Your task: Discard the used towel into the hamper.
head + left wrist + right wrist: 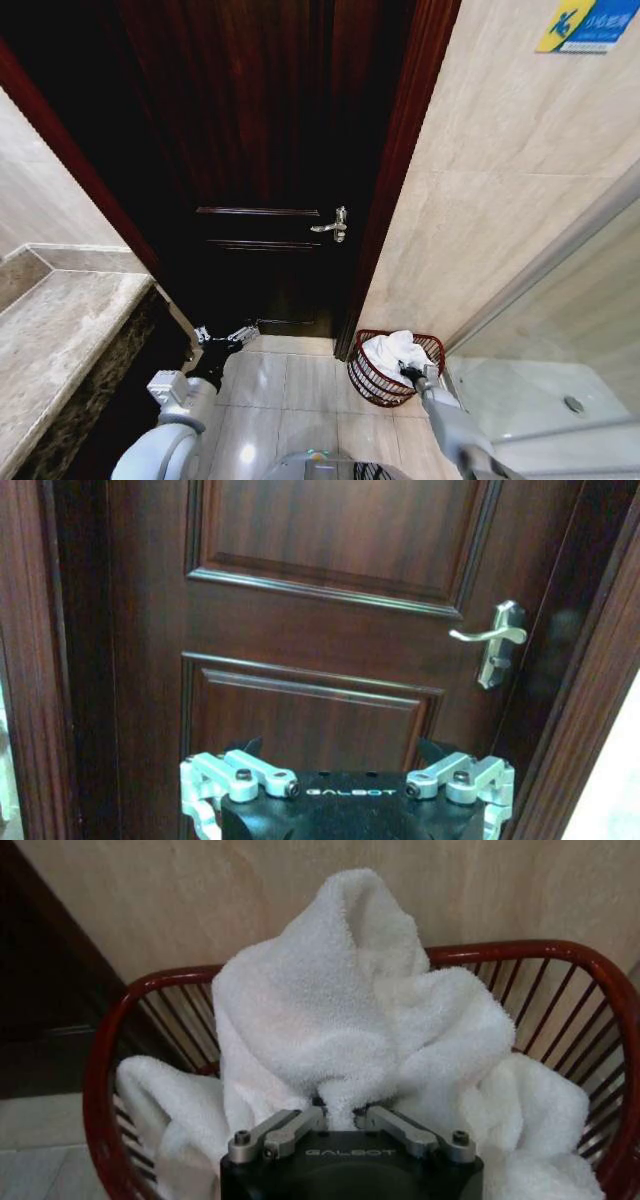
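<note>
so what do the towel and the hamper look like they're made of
Towel: white terry cloth by its looped, fuzzy nap, pinched in the right gripper. Hamper: glossy reddish-brown slats and rim; whether lacquered wood or plastic is unclear.

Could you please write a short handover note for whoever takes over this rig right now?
Right claw: shut on the towel, pinching a fold of it at the hamper.
Left claw: open, idle, held near the dark wooden door.
Things: the hamper sits on the floor by the tiled wall, right of the door; the white towel is heaped inside it.
Done: towel is in the hamper.
Left: open the right claw and withdraw.
</note>
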Controlling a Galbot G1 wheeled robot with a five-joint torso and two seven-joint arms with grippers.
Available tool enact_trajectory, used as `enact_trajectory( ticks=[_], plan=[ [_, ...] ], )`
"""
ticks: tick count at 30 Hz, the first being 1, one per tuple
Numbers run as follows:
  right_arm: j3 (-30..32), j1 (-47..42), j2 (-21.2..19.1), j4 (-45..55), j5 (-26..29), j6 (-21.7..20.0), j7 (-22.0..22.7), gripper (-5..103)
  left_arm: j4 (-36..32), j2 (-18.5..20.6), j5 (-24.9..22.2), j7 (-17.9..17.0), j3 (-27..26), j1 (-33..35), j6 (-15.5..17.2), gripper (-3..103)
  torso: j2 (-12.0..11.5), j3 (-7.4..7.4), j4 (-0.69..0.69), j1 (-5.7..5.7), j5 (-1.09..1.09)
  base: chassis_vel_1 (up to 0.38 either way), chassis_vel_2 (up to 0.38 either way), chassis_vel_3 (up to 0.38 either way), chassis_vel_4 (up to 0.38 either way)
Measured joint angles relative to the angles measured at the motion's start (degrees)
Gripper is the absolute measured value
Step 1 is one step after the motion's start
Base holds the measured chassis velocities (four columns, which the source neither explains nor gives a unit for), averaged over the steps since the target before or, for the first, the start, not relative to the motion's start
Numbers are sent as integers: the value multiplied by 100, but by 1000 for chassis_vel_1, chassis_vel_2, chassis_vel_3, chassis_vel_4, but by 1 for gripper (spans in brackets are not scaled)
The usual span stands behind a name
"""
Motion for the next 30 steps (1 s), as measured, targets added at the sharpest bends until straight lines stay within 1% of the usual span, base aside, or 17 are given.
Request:
enact_trajectory(
  ticks=[3,6,11,17,19,22,23,29,30],
  plan=[
    [4,-116,-16,99,0,21,-39,6,0,1,0,0,0,0,0,100,0,0,-2,0,-1,0,0,0,0],
    [17,-169,-18,131,8,34,-39,6,0,1,0,0,0,0,0,100,-1,0,-1,0,-1,0,0,0,0],
    [19,-217,-32,204,56,45,-42,6,0,0,0,0,0,0,0,100,-94,-50,-1,-40,-1,0,0,0,0],
    [10,-166,-18,206,89,79,-51,6,0,0,0,0,0,0,0,100,-322,-172,0,-146,1,0,0,0,0],
    [8,-150,-15,195,90,90,-53,6,0,0,0,0,0,0,0,100,-351,-187,0,-160,1,0,0,0,0],
    [8,-24,-11,45,93,151,-54,6,0,0,0,0,0,0,0,100,-500,-266,-1,-229,-1,0,0,0,0],
    [8,-24,-11,45,93,151,-54,6,0,0,0,0,0,0,0,100,-500,-266,-1,-229,-1,0,0,0,0],
    [3,264,-24,-243,122,140,-28,6,0,1,0,0,0,0,0,100,-727,-392,-2,-331,1,0,0,0,0],
    [3,264,-24,-243,122,140,-28,6,0,1,0,0,0,0,0,100,-727,-392,-2,-331,1,0,0,0,0]
  ],
)
